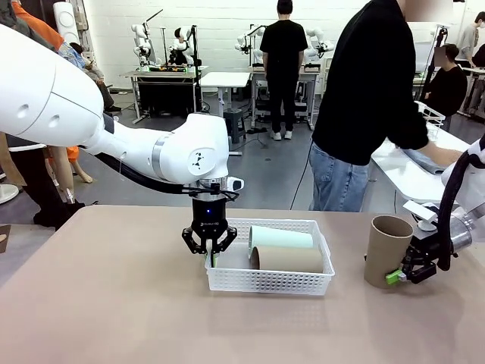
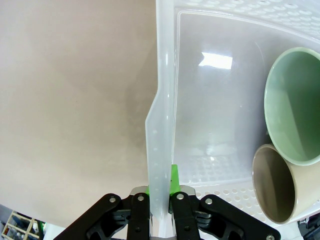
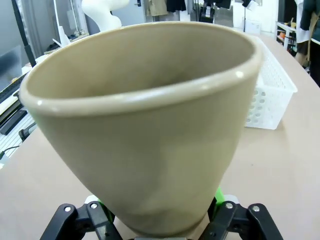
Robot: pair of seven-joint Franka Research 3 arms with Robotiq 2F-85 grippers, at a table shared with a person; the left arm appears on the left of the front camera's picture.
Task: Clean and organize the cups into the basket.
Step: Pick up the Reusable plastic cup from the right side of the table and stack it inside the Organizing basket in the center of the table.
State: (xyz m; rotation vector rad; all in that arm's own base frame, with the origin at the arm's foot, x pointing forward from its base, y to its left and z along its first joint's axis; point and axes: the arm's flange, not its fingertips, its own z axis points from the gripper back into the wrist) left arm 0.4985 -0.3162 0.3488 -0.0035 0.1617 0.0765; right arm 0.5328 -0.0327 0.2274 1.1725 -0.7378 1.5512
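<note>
At the left of the worktop (image 1: 114,303), the left claw (image 1: 208,252) points straight down over the left end wall of the basket (image 1: 269,282). It is pinched nearly closed on that thin white wall, which runs up between its fingers in the left wrist view, with a green pad (image 2: 174,180) pressed to the inner side. Inside the basket, to the right of the claw and apart from it, the mint-green cup (image 1: 281,236) and a tan cup (image 1: 289,259) lie on their sides, side by side, mouths toward the claw. Their bases are cut off by the edge of the left wrist view. Right of the basket and clear of it, the second tan cup (image 1: 387,250) is upright, mouth up, the right claw (image 1: 403,274) closed around its lower part from the right. Whether its base rests on the worktop cannot be told. In the right wrist view the cup hides most of the claw's fingers. A person (image 1: 371,98) stands beyond the far edge.
</note>
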